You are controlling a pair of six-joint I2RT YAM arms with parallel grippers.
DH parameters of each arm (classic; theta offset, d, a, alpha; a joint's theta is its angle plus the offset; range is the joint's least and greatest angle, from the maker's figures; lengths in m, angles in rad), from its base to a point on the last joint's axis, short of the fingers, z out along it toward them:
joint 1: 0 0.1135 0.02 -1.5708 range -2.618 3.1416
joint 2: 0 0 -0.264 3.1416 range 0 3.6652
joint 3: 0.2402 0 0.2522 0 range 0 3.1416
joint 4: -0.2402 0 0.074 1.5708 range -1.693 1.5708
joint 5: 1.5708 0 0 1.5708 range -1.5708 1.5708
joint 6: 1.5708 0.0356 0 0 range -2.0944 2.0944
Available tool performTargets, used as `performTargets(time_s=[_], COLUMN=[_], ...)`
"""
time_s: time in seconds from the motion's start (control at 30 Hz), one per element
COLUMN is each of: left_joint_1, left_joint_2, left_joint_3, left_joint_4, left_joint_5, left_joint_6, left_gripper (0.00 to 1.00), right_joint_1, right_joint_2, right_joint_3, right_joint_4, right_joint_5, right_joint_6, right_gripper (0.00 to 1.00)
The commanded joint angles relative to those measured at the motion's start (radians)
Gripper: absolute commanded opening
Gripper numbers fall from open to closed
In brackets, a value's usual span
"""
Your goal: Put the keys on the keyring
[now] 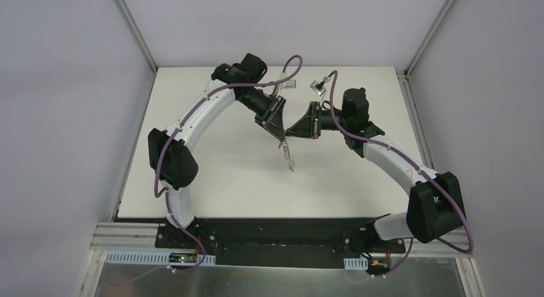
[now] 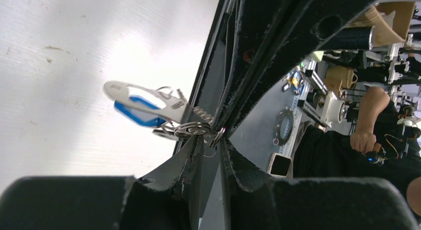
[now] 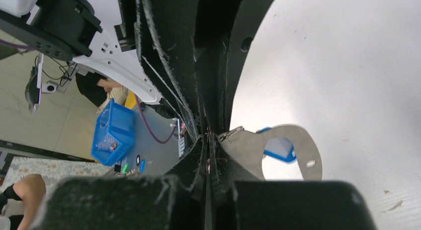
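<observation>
Both grippers meet above the middle of the white table (image 1: 212, 175). The keyring (image 3: 298, 140), a pale oval loop, juts out beside my right gripper (image 3: 207, 135), which is shut on its clip end. From the top view it hangs below the fingertips as a thin metal string (image 1: 288, 153). A key's blue tag (image 2: 140, 111) lies against the loop (image 2: 149, 95) and shows through it (image 3: 279, 149). My left gripper (image 2: 212, 140) has its jaws slightly apart, with a small split ring (image 2: 217, 136) at the tips. No black-headed key is visible.
Grey walls and metal frame rails (image 1: 136, 27) close in the table on three sides. Purple cables (image 1: 294, 61) loop above both wrists. My right gripper's black fingers (image 2: 248, 66) fill the left wrist view right above the left fingertips.
</observation>
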Motion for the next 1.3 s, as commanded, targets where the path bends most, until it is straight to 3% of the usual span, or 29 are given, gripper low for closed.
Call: performTargets(time_s=[0.0, 0.47, 0.77, 1.27], left_joint_1=[0.007, 0.012, 0.054, 0.076], left_joint_2=[-0.059, -0.055, -0.089, -0.106], left_joint_3=[-0.02, -0.066, -0.135, -0.144], left_joint_4=[0.085, 0.169, 0.273, 0.303], left_joint_5=[0.073, 0.12, 0.147, 0.202], left_joint_6=[-0.052, -0.149, -0.242, -0.259], left_gripper=[0.2, 0.26, 0.31, 0.32], right_joint_1=[-0.013, -0.028, -0.06, -0.068], right_joint_2=[-0.007, 0.007, -0.009, -0.02], right_joint_3=[0.041, 0.037, 0.017, -0.009], right_joint_4=[0.064, 0.062, 0.137, 0.169], right_joint_5=[0.049, 0.092, 0.019, -0.032], right_joint_6=[0.077, 0.114, 0.121, 0.087], right_gripper=[0.0, 0.0, 0.0, 0.0])
